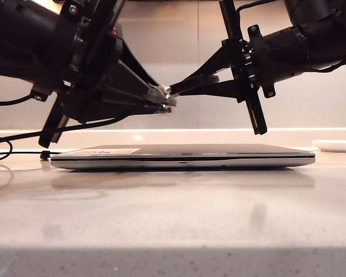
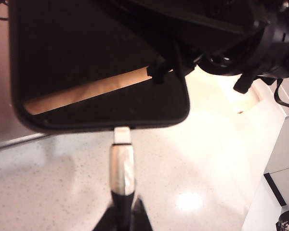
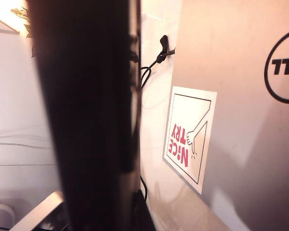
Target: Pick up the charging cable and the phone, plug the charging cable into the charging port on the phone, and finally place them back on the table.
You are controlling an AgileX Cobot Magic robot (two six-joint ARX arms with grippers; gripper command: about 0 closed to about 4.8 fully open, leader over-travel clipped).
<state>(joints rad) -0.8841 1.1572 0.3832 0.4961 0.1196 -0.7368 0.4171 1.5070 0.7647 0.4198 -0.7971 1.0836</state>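
Left gripper (image 1: 161, 99) is held in the air above the closed laptop (image 1: 184, 156), its jaws pinched tight on the silvery plug body of the charging cable (image 2: 122, 166). From my station I read the right gripper (image 1: 187, 86) as closed on the phone (image 2: 101, 72), meeting the left one nose to nose over the middle of the laptop.

In the left wrist view, the phone is a black slab with rounded corners and a glossy face carrying a tan reflection. The plug's short pale tip meets the middle of the phone's lower edge at the port; how deep it sits I cannot tell. The black cord leaves the plug between the left fingers, and in the exterior view it trails down to the left of the scene, where a small black bead (image 1: 45, 154) rests on the table (image 1: 173, 213).

Edges: the silver laptop lies flat, with a red-and-white sticker (image 3: 189, 137) on its lid (lettering reads "NICE TRY"). A small white dish (image 1: 334, 145) sits at the far right, well apart. A raised strip runs along the table's back edge. Between the grippers and the laptop lid there is clear air, and the table in front of the laptop is bare.
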